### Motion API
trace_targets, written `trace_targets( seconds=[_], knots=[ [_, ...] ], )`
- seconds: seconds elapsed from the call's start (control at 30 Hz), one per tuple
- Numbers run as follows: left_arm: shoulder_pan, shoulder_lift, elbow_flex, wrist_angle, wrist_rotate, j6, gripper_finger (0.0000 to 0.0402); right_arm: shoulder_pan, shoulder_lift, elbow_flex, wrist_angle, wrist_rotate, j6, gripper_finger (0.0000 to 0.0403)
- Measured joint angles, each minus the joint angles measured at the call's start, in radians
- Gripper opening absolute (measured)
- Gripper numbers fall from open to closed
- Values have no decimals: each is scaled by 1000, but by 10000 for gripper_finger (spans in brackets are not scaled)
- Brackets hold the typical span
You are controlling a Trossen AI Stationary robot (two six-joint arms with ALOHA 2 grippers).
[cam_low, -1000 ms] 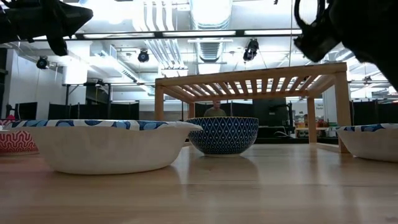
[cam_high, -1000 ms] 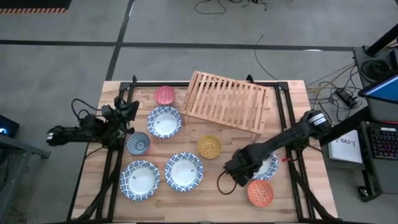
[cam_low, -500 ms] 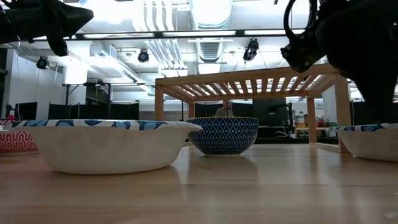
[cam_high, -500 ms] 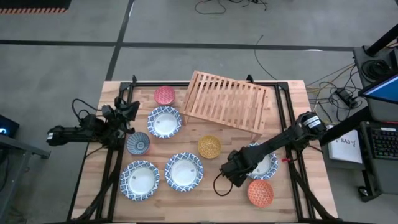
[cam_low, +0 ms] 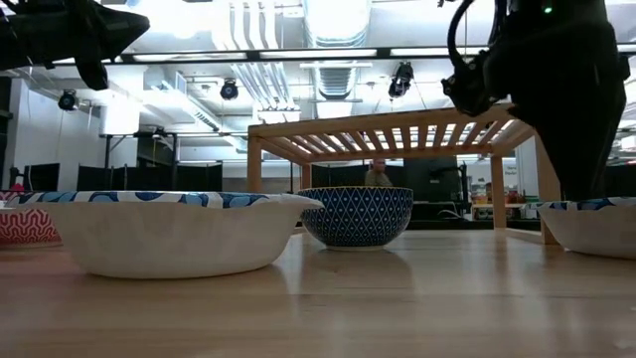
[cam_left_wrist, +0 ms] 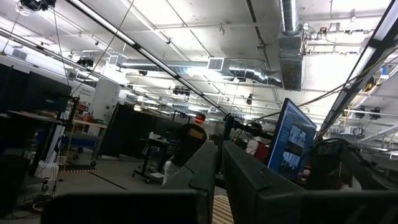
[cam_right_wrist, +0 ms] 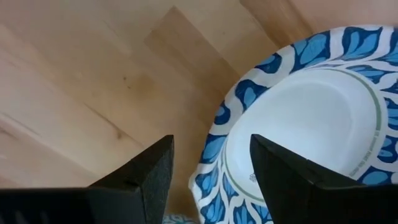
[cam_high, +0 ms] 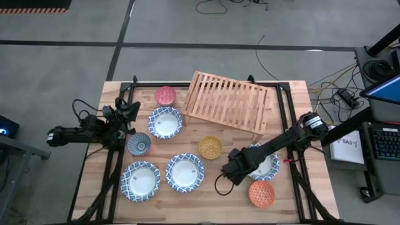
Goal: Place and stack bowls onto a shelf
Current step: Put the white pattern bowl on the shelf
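- Right gripper [cam_right_wrist: 208, 165]: fingers about half open and empty, straddling the rim of the wide shallow blue-and-white patterned bowl [cam_right_wrist: 298, 118], which sits on the plank table [cam_right_wrist: 93, 81] just in front of the light wooden slatted shelf [cam_high: 228, 101].
- Handling, judged — rigid, glazed, likely slippery and breakable; pinch the thin rim, one finger inside.
- Left gripper [cam_left_wrist: 217, 165]: closed, empty, parked well left of the shelf.

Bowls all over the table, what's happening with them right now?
The right gripper, fingers open, straddles the rim of a wide blue-and-white bowl near the table's right side, not yet gripping it. The left gripper waits shut at the left edge. The shelf holds nothing; all the bowls sit on the table.
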Motion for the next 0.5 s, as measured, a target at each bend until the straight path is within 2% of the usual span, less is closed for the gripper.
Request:
trace_targets(
  seconds=[0.27,0.37,0.5],
  knots=[
    [0,0,0,1,0,0,13,13,0,-65,55,-2,2,196],
    [0,0,0,1,0,0,13,13,0,-67,57,-1,0,176],
    [0,0,0,2,0,0,13,13,0,-67,57,-1,-9,126]
  ],
)
